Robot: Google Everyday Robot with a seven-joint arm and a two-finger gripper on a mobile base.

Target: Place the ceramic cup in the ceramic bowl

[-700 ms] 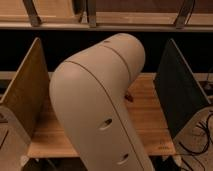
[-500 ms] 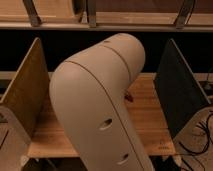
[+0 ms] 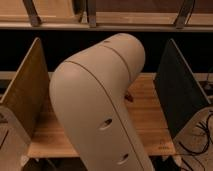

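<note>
Camera view: one look past the robot's own arm toward a tabletop.
Claw: hidden behind the arm, somewhere beyond the bend and over the tabletop; I cannot tell whether it stands wide or narrow, or holds anything.
Arm (image 3: 100, 115): a thick beige bend fills the middle, rising from the bottom edge and folding away toward the upper right; two small oval holes show on its lower side.
Reddish spot (image 3: 129, 96): a small dark patch right at the arm's right edge; too little shows to say what it is.
Cup: the arm covers the middle of the tabletop, so I cannot tell where it is.
Bowl: covered in the same way.
Tabletop (image 3: 150, 117): pale wooden planks, showing left and right of the arm.
Wooden panel (image 3: 25, 100): upright at the left end of the tabletop.
Dark panel (image 3: 177, 95): upright at the right end.
Shelf (image 3: 125, 20): a wooden board across the top, with slanted metal brackets.
Cables (image 3: 200, 137): a dark tangle at the lower right, beside the tabletop.
Change: against the earlier frames nothing differs; arm, panels and spot sit in the same places.
</note>
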